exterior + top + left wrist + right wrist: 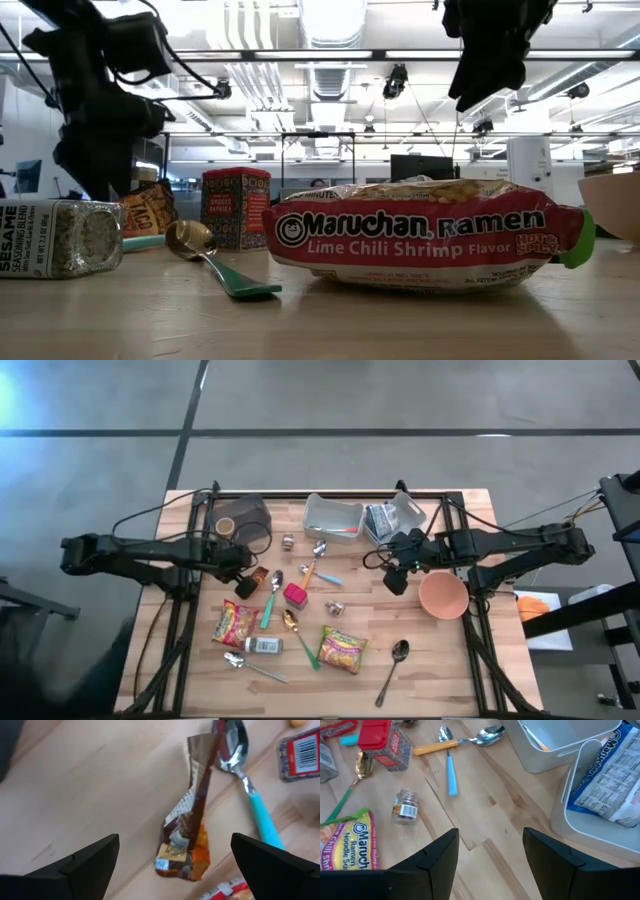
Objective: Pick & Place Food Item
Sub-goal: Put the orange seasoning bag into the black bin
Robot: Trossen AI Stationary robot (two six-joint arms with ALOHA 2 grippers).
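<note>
The left gripper hung with its jaws spread wide and empty just above a crumpled brown snack packet, which lay flat on the wooden table at about nine o'clock from the table's middle. A teal-handled spoon lay just beside the packet, at its three o'clock in the high view. Nearer the middle stood a red spice tin, and at six o'clock lay a Maruchan ramen pack. The right gripper hovered at three o'clock, its jaws partly apart and holding nothing, over bare wood, with a white bin holding another ramen pack at its twelve o'clock and a pink bowl at its four o'clock.
</note>
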